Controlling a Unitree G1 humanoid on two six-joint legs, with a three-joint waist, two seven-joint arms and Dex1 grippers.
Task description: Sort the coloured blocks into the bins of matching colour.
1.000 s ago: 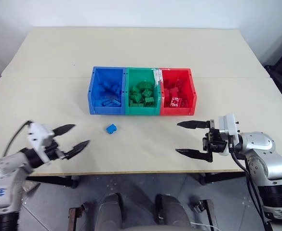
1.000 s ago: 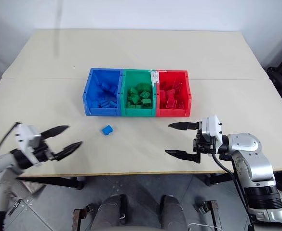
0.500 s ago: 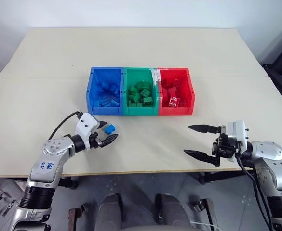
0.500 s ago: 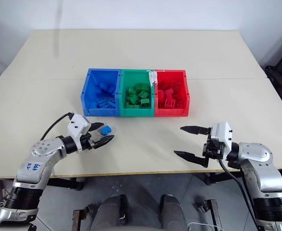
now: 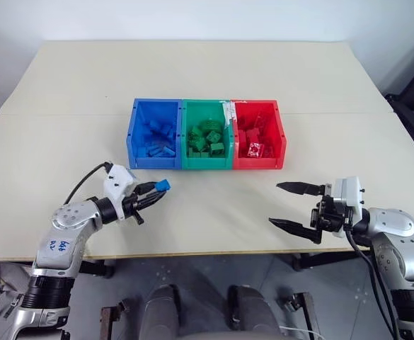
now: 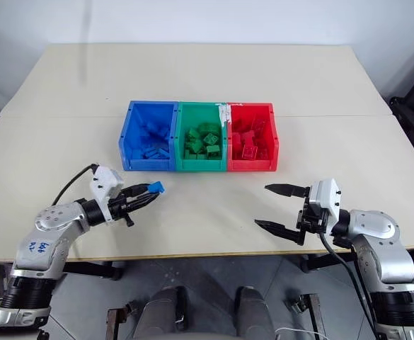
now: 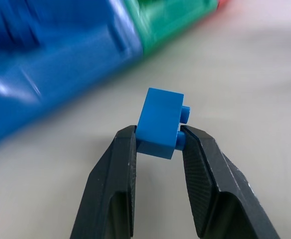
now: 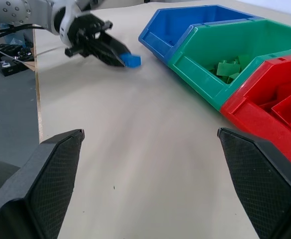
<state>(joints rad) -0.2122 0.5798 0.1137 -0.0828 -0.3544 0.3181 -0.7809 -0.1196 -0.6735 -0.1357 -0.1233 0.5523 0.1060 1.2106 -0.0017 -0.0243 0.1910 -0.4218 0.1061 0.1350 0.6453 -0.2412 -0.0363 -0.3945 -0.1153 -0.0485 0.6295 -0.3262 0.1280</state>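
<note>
Left wrist view: my left gripper (image 7: 157, 142) clamps studded blue block (image 7: 159, 122) between ribbed black fingers (image 7: 116, 169), near glossy blue bin (image 7: 50, 69); my right gripper (image 5: 291, 206) spread wide.

Glossy plastic bins (image 5: 205, 164), smooth blue plastic block (image 7: 159, 123), matt table (image 5: 214, 205), textured finger pads (image 7: 207, 179)

We find the table (image 5: 214, 219) bare across the lower frame between both arms. The joined bins (image 5: 206, 134) at centre form the sole obstruction; bare tabletop surrounds them.
</note>
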